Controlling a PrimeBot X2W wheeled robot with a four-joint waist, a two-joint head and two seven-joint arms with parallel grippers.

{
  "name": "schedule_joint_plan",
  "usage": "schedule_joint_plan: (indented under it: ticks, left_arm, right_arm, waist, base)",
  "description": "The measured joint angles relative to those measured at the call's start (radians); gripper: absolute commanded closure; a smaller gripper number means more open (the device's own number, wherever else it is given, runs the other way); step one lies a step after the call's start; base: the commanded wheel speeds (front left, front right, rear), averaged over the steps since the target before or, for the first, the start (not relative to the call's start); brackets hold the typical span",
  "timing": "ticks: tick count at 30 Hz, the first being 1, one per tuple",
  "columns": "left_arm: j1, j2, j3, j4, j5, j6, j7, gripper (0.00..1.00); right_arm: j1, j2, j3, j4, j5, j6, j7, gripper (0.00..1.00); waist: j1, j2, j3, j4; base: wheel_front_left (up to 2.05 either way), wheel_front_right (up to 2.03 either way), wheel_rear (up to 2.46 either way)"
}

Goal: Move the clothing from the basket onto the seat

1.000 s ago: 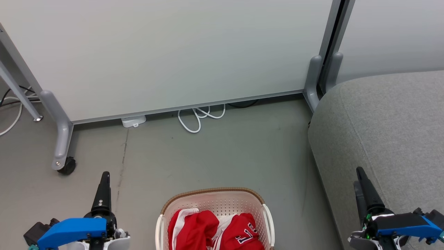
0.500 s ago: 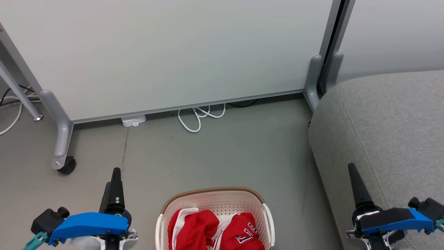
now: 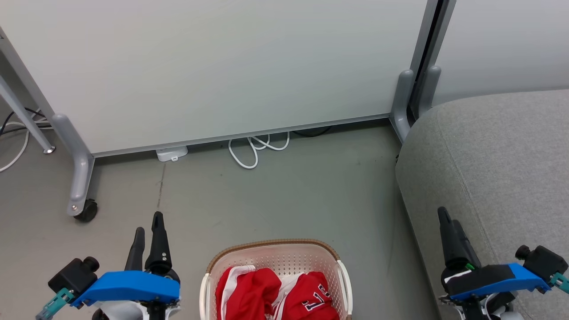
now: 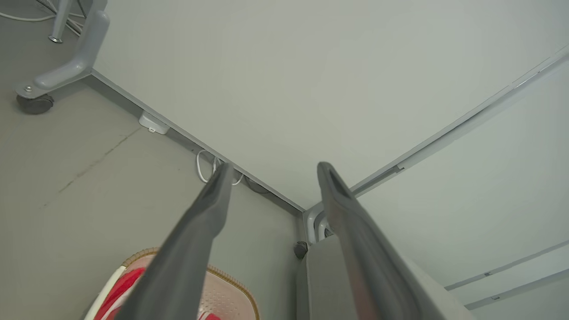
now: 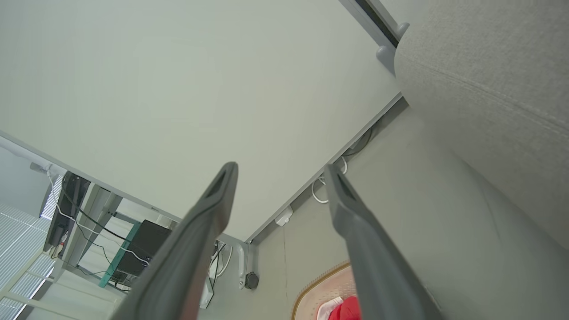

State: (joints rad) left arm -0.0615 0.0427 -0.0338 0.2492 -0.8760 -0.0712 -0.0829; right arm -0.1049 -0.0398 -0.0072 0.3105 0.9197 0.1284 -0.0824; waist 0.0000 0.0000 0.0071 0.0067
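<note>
L gripper (image 3: 149,224): fingers apart, empty, over floor (image 3: 284,191) just left of basket (image 3: 271,243). R gripper (image 3: 446,218): likewise apart, empty, by front edge of seat (image 3: 498,151). Seat: big, at right, no clothing (image 3: 249,293) on the visible part. Basket: on floor btw. the two grippers. Clothing: two red pieces bunched inside, overlapping. Risks, prob.: catching a finger in the basket's holes & hauling it up too; grabbing both pieces at once & dropping one on floor; pinching too little cloth, so slipping out en route to seat.
</note>
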Motion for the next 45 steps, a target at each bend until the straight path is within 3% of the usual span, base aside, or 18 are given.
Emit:
schedule_joint_plan:
  ticks: [15, 45]
  left_arm:
    - [-0.003, 0.001, -0.031, 0.002, 0.193, 0.0, -0.044, 0.0]
    - [-0.007, 0.004, -0.073, 0.03, 0.452, -0.006, -0.117, 0.0]
  right_arm:
    - [-0.015, -0.001, 0.018, 0.009, -0.161, 0.001, -0.038, 0.0]
    - [-0.02, -0.004, 0.029, 0.025, -0.444, 0.001, -0.076, 0.0]
  waist:
    - [0.0, 0.0, -0.002, 0.002]
    - [0.0, 0.0, -0.007, 0.008]
  base:
    - [0.0, 0.0, 0.0]
    - [0.0, 0.0, 0.0]
